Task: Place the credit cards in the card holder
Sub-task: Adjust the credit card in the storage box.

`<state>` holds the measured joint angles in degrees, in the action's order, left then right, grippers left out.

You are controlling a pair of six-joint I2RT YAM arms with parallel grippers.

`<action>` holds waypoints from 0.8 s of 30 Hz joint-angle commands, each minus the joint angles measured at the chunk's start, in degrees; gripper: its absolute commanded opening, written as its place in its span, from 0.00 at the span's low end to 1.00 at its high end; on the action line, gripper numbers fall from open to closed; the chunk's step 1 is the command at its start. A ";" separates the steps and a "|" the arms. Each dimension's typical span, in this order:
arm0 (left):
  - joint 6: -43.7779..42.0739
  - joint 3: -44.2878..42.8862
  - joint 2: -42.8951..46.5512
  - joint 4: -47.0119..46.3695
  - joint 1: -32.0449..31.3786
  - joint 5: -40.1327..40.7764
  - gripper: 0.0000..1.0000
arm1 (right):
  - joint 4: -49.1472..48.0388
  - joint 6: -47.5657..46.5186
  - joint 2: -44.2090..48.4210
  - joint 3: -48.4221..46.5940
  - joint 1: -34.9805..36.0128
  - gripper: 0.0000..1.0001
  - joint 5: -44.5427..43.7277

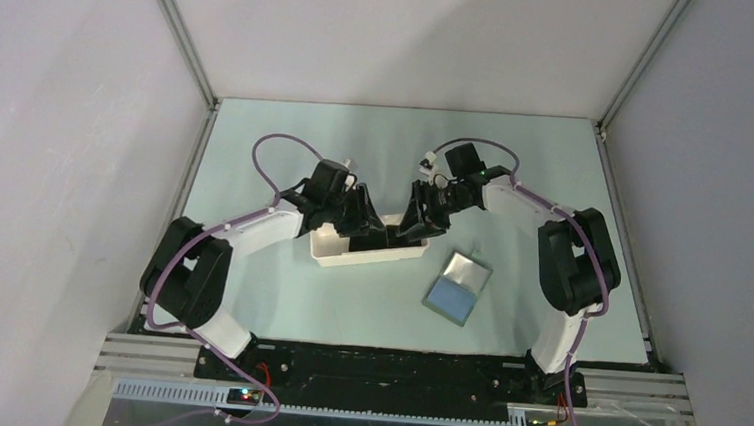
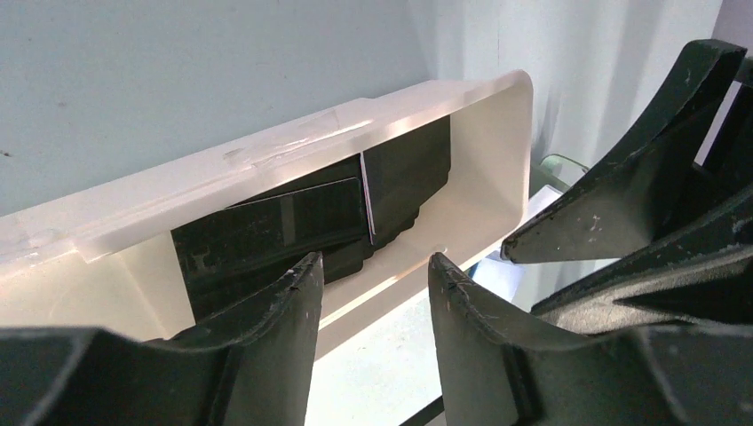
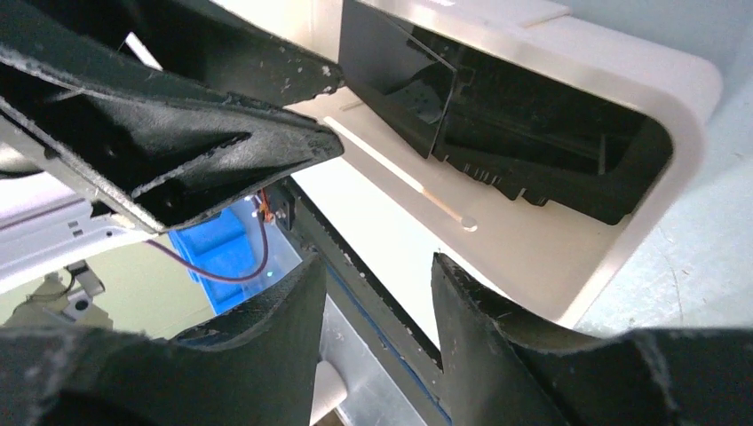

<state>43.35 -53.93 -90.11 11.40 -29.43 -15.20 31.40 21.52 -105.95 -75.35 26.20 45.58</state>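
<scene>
Top external view shows both arms reaching inward over a white tray (image 1: 335, 255) that lies mid-table (image 1: 247, 294), the left gripper (image 1: 362, 222) over its left half and the right gripper (image 1: 418, 221) over its right end, their fingers close together above the tray. The cards (image 1: 376, 239) show there only as a dark patch inside the tray, mostly hidden under the fingers. The card holder (image 1: 458, 287) lies open and flat on the table just right of the tray and nearer the arm bases, apart from both grippers, with its blue-grey inside facing up. From the left wrist, the left gripper (image 2: 375, 262) hangs above the near wall of the tray (image 2: 266, 155), its jaws partly apart with nothing between them. The black cards (image 2: 293, 222) lean against the far wall, one of them tipped up on edge. The right gripper's fingers (image 2: 622, 204) come in from the right. From the right wrist, the right gripper (image 3: 380, 264) also has its jaws partly apart and holds nothing. Its tips are at the tray's (image 3: 604, 62) near rim, the cards (image 3: 550, 151) lie inside, and the left gripper's fingers (image 3: 222, 133) cross the upper left.
</scene>
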 commanded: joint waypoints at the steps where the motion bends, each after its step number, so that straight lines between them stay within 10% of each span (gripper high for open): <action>1: -2.10 -0.10 2.10 -0.89 0.33 0.48 0.52 | -0.30 0.83 1.33 -3.81 0.45 0.52 -3.89; 9: -2.33 -0.04 1.23 -0.23 0.78 2.02 0.50 | 13.90 -4.36 -6.77 -17.43 7.07 0.63 -24.34; 17: -1.35 -0.02 -1.42 1.82 1.74 4.41 0.07 | 20.62 -5.40 -13.01 -24.57 14.14 0.67 -41.64; 24: -0.01 -0.28 -5.01 4.40 1.76 6.85 0.00 | 21.23 -5.04 -15.20 -25.82 16.83 0.64 -49.24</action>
<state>42.44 -53.93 -93.69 14.04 -27.92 -11.09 51.24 16.86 -120.64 -98.17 42.41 3.92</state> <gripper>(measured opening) 0.004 0.656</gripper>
